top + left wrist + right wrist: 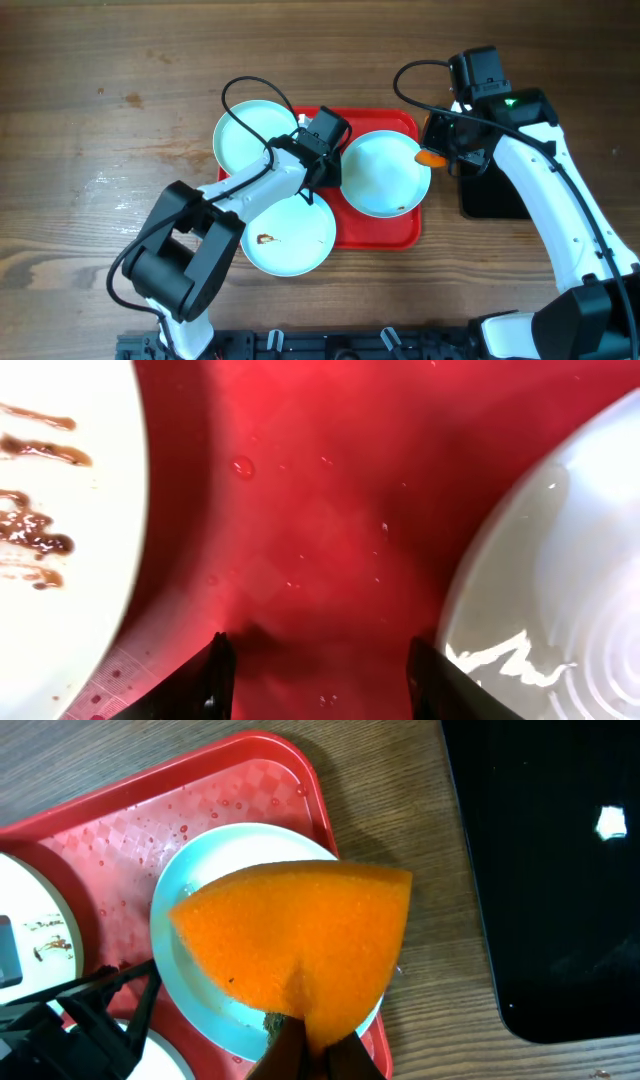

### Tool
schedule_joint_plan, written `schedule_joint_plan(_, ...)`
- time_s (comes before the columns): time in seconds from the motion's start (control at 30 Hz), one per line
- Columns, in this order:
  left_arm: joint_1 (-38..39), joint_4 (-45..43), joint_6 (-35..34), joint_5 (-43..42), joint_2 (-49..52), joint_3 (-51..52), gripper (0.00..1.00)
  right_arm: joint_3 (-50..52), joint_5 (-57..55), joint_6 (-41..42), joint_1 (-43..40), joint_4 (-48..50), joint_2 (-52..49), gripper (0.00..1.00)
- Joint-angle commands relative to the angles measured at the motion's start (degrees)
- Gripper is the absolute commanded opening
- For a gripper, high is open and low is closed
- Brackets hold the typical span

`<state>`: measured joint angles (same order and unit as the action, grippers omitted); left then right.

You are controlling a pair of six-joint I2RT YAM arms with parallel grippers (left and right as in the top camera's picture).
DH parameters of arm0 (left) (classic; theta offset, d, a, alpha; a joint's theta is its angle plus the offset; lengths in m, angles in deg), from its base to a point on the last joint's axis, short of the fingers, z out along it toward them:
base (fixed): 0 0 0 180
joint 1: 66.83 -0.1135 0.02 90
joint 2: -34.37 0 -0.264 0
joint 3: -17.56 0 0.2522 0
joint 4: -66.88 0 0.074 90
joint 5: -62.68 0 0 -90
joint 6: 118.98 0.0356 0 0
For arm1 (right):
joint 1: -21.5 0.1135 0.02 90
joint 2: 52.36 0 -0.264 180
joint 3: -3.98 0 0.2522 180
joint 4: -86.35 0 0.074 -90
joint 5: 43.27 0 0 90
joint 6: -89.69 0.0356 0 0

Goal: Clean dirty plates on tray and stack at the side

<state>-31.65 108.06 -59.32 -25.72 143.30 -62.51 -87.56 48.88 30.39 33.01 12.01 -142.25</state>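
The left hand hung half open and empty just above the red tray, between a brown-smeared plate and a wet plate. The right hand was clamped on an orange sponge above that wet plate's right rim. Three plates lay on or overlapping the tray on the desk, with a black tray beside it.
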Motion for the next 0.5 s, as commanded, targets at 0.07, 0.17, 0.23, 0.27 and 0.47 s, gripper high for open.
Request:
schedule_joint_plan(0.07, -0.2, 0.02, 0.04, -1.11, -5.27, -1.25, 0.63, -0.7, 0.96, -0.76, -0.17, 0.39, 0.48, 0.04)
schedule_joint_plan(0.17, -0.2, -0.02, 0.04, -1.11, -6.23, -1.25, 0.64, -0.7, 0.96, -0.76, -0.17, 0.37, 0.48, 0.04)
schedule_joint_plan(0.23, -0.2, -0.04, 0.04, -1.14, -6.64, -1.25, 0.65, -0.7, 0.96, -0.76, -0.17, 0.39, 0.48, 0.04)
schedule_joint_plan(0.27, -0.2, -0.04, 0.04, -1.16, -6.95, -1.25, 0.66, -0.7, 0.96, -0.79, -0.17, 0.39, 0.48, 0.04)
schedule_joint_plan(0.47, 0.09, -1.64, 0.31, -8.31, -4.81, -1.2, 0.67, -0.7, 0.98, -0.72, -0.17, 0.57, 0.48, 0.04)
